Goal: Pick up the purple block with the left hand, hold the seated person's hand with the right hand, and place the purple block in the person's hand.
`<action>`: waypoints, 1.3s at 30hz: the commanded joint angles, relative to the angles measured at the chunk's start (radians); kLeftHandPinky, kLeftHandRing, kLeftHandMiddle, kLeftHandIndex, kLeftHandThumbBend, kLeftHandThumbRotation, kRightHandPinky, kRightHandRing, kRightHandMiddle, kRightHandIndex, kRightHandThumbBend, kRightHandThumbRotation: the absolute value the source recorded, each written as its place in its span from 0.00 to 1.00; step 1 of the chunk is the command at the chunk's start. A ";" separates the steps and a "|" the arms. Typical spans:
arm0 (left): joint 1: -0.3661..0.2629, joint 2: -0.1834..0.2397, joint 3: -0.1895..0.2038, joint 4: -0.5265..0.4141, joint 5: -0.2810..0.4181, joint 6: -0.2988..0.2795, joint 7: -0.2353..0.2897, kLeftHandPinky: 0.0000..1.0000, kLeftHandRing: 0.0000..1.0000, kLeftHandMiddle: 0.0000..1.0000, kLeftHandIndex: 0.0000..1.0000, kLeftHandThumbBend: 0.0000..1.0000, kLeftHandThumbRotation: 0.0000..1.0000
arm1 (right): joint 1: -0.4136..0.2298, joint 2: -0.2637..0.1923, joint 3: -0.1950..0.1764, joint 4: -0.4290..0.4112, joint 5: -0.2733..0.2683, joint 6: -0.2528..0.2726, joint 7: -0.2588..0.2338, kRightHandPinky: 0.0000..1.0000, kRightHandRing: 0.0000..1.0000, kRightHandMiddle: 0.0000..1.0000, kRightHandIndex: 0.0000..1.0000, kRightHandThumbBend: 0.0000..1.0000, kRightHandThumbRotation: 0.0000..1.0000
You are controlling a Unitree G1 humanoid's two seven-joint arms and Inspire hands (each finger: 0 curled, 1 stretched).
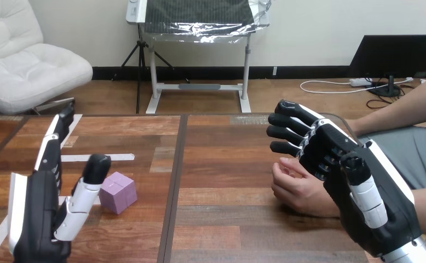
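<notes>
The purple block (117, 192) lies on the wooden table (222, 164) at the lower left. My left hand (38, 211) stands just left of it, open, with straight fingers pointing away and the thumb close to the block's left side. At the right my right hand (358, 186) hovers open over the person's hand (298, 189), which rests on the table with its fingers loosely curled. I see none of my fingers curled round it. The person's forearm runs off to the right behind my hand.
White tape strips (98, 158) lie on the table's left part, near the block. A dark seam (175, 181) runs down the table's middle. The person's other forearm (402, 112) shows at the upper right.
</notes>
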 commanded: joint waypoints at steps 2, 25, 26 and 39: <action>-0.092 0.007 0.008 0.036 0.033 -0.002 0.013 0.90 0.93 0.94 0.92 0.81 0.84 | -0.061 0.000 -0.013 -0.038 0.012 -0.003 -0.007 0.84 0.87 0.87 0.88 0.88 0.86; -0.167 0.034 0.008 0.120 0.091 0.101 0.012 0.84 0.95 0.96 0.94 0.80 0.69 | -0.062 0.003 -0.012 -0.035 -0.003 -0.006 -0.014 0.85 0.87 0.87 0.87 0.89 0.87; -0.173 0.037 0.007 0.125 0.097 0.109 0.012 0.84 0.95 0.97 0.95 0.80 0.69 | -0.063 0.003 -0.011 -0.035 -0.003 -0.006 -0.013 0.85 0.87 0.87 0.87 0.89 0.87; -0.232 0.054 0.000 0.190 0.116 0.167 0.011 0.83 0.94 0.96 0.95 0.88 0.62 | -0.066 0.003 -0.011 -0.029 -0.002 -0.007 -0.012 0.85 0.87 0.87 0.87 0.90 0.87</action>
